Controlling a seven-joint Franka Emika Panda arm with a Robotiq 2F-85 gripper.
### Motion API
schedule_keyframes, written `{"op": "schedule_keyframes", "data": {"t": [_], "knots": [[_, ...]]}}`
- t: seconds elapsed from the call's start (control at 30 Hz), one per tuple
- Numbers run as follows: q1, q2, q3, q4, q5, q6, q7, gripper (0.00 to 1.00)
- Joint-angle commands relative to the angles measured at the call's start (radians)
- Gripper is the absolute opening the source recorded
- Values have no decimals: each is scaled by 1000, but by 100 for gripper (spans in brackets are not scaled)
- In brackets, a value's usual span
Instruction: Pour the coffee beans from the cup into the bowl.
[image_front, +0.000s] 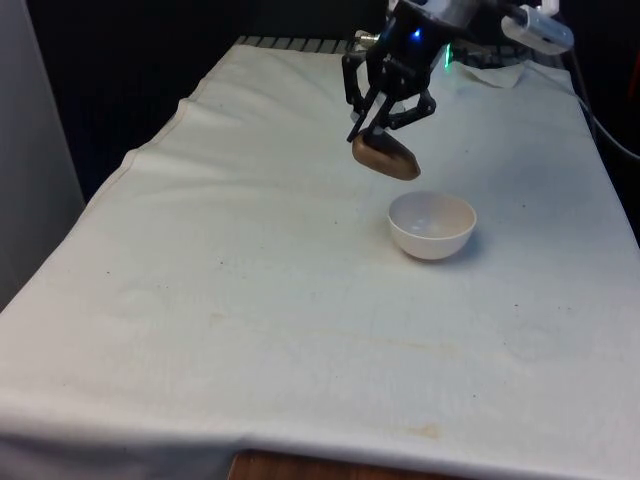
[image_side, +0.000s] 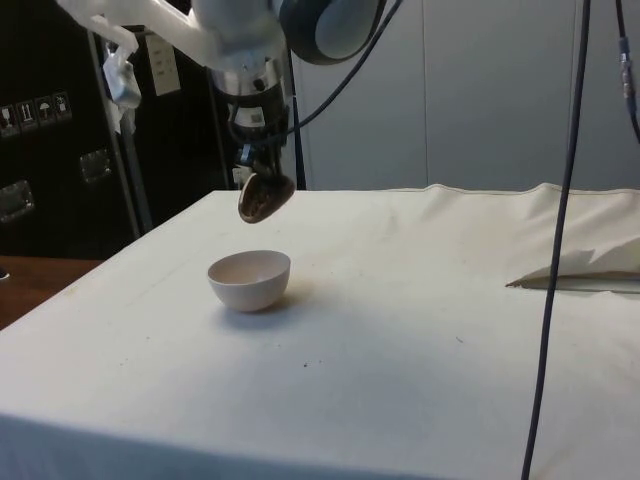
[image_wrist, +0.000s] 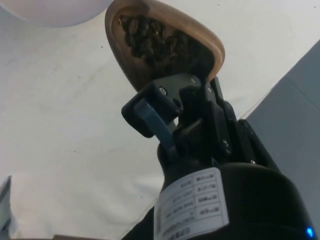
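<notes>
Two things matter to us on the desk (image_front: 250, 300): a brown wooden cup (image_front: 386, 157) and a white bowl (image_front: 432, 226). We see the cup held in the air by the black gripper (image_front: 378, 118), whose jaws are closed narrowly on the cup's rim, one finger inside and one outside, as the wrist view shows (image_wrist: 170, 107). The cup is tilted well over, its mouth turned partly sideways and still partly up. In the wrist view we see dark coffee beans (image_wrist: 152, 40) lying inside the cup (image_wrist: 165, 45), heaped against its lower wall, with a slice of the bowl's pale rim (image_wrist: 55, 12) just beyond the cup's edge.

Taking the front view as a clock face centred on the bowl, we place the cup at about eleven o'clock, above the bowl and just beside its rim, apart from it. In the side view the cup (image_side: 264, 197) hangs over the bowl (image_side: 250, 280), slightly towards the bowl's far side, with clear air between them. The bowl stands upright on the white cloth, and we see no beans in it.
</notes>
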Motion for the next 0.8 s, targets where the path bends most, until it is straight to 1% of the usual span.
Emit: {"op": "schedule_keyframes", "data": {"t": [0.0, 0.13, 0.17, 0.2, 0.37, 0.47, 0.5, 0.53, 0.77], "knots": [[6, 3, -1, 7, -16, -11, 10, 0], [8, 6, 8, 12, -48, -24, 18, 0], [1, 3, 11, 6, -38, -16, 9, 0], [8, 6, 10, 12, -55, -28, 20, 0], [7, 8, 26, 16, -96, -51, 36, 0], [9, 9, 33, 18, -117, -63, 44, 0], [2, 4, 34, 11, -104, -52, 35, 0], [9, 9, 35, 19, -123, -66, 46, 0], [10, 17, 56, 29, -175, -102, 64, 0]]}}
